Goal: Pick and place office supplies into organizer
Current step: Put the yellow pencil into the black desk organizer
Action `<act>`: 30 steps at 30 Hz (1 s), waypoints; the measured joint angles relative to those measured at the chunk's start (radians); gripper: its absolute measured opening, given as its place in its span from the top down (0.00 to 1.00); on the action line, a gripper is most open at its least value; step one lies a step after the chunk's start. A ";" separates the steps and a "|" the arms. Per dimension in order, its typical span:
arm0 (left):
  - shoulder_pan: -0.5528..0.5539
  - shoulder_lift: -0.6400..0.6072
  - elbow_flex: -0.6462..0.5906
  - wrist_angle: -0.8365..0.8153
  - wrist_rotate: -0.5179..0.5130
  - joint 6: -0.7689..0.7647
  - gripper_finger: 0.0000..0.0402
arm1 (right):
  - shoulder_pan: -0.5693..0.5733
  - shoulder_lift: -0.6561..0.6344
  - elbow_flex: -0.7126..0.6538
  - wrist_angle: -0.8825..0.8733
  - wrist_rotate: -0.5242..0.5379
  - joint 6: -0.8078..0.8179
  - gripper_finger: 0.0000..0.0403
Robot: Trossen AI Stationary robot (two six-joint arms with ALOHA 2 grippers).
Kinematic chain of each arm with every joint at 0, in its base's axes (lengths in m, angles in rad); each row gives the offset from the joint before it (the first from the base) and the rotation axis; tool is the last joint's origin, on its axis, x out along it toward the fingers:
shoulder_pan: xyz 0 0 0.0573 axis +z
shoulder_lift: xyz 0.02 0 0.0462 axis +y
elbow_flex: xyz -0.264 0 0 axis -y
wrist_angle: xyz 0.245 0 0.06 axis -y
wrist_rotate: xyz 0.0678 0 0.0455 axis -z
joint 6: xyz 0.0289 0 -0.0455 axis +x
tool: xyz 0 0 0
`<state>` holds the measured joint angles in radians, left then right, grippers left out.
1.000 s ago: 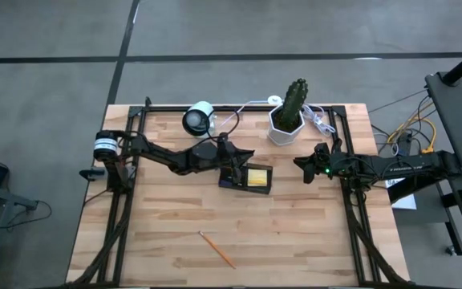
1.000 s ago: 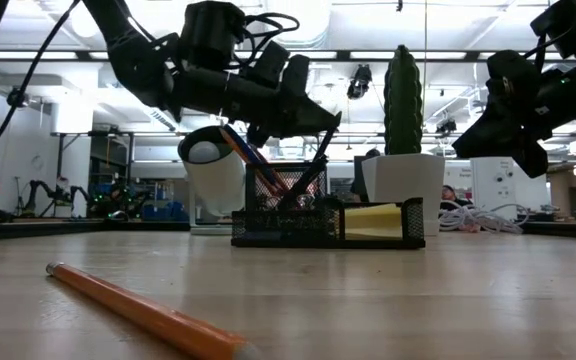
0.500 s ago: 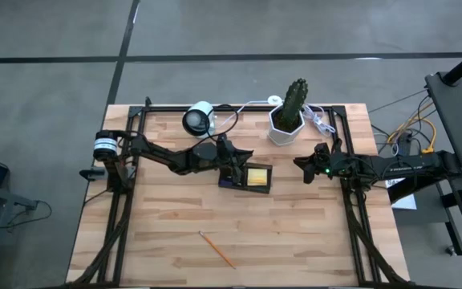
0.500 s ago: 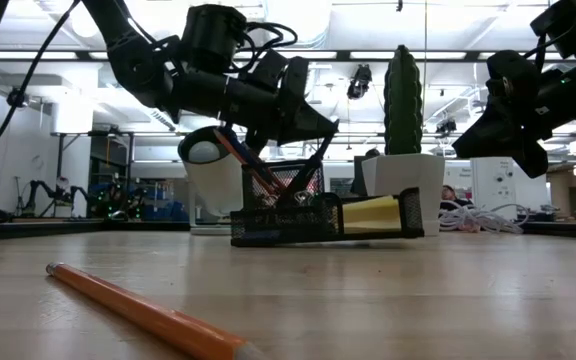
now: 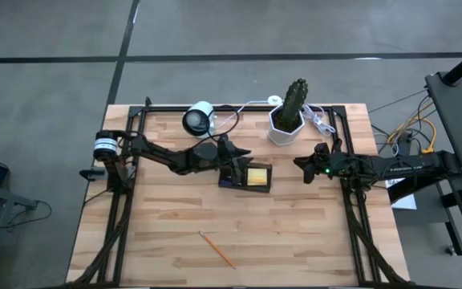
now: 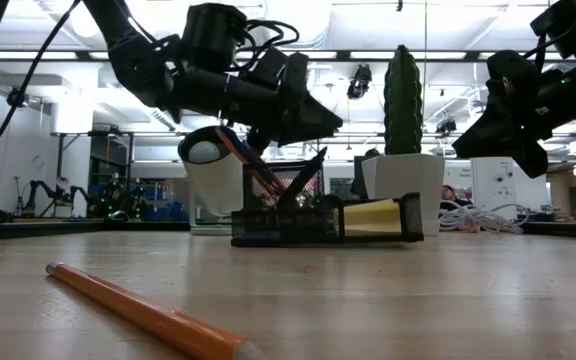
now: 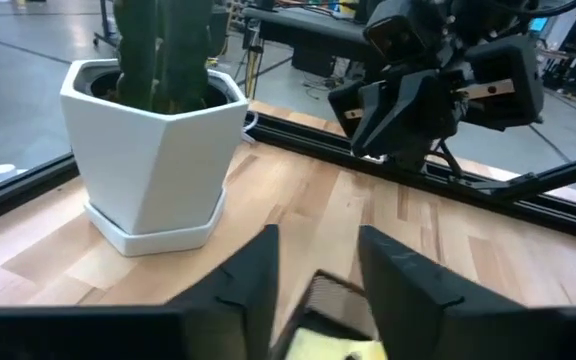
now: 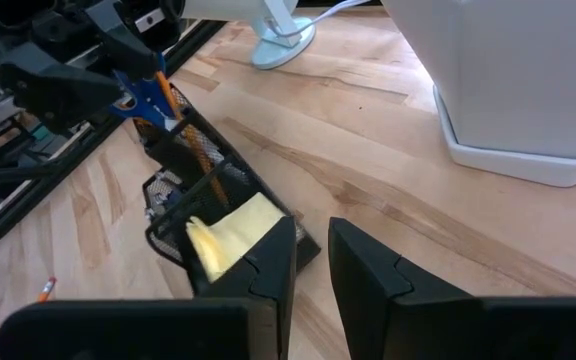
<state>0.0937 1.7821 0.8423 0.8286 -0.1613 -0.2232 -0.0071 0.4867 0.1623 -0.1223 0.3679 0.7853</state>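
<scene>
The black mesh organizer (image 5: 245,177) (image 6: 298,236) sits mid-table, its yellow-pad end slightly raised. It holds the yellow sticky pad (image 5: 257,176) (image 8: 233,225), blue-handled scissors (image 8: 146,90), an orange pencil and a black pen standing aslant. My left gripper (image 5: 236,159) (image 6: 323,122) (image 7: 316,265) hovers open over the pen compartment. A loose orange pencil (image 5: 216,249) (image 6: 138,312) lies flat near the table's near edge. My right gripper (image 5: 301,168) (image 8: 311,250) waits right of the organizer, its fingers a narrow gap apart. My left gripper comes slanting down from the table's left over the organizer's pen compartment (image 7: 333,290). Nothing shows between its fingertips. Whether a finger touches the scissors' handles (image 8: 146,90) or the organizer's rim, I cannot tell.
A white hexagonal cactus pot (image 5: 285,127) (image 7: 158,150) stands behind the organizer toward the far edge, with white cables (image 5: 319,120) to its right. A white round cup-like object (image 5: 199,119) (image 6: 213,170) stands far left of the pot. Bare wood lies around the loose pencil.
The organizer's yellow-pad end tipped up off the table while its pen end stayed down, then sank most of the way back. The black pen in it now leans lower than a second ago. My left gripper stayed over the pen compartment, shifting only slightly.
</scene>
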 joint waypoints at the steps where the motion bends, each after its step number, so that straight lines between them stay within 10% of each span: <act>1: 0.000 0.000 0.004 0.000 0.001 -0.002 0.67 | 0.000 0.000 0.000 0.000 0.000 0.000 0.87; 21: -0.018 -0.217 0.054 -0.009 0.024 0.070 0.50 | 0.000 0.000 0.000 -0.001 0.000 -0.004 0.87; 30: -0.062 -0.430 0.047 -0.010 0.068 -0.148 0.50 | 0.001 -0.001 0.000 0.067 -0.123 -0.035 0.87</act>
<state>0.0318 1.3525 0.8893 0.8184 -0.0936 -0.3715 -0.0065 0.4855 0.1623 -0.0556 0.2451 0.7500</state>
